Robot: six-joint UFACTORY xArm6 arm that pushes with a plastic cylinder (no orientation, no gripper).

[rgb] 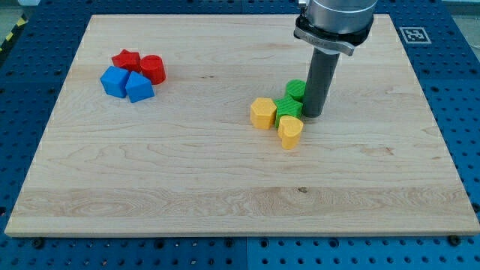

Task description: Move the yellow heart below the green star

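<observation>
A: Camera view: my tip (313, 114) bare, clamping nothing, just right of green star (288, 110). Yellow heart (290, 131)?
B: Touching star's lower edge. Already below, likely done; yellow hexagon (262, 113) left.

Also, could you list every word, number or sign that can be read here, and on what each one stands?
No readable words or numbers.
Sign: a black-and-white square marker, on the blue surface beside the wooden board's top right corner; it carries a pattern, not text.
</observation>
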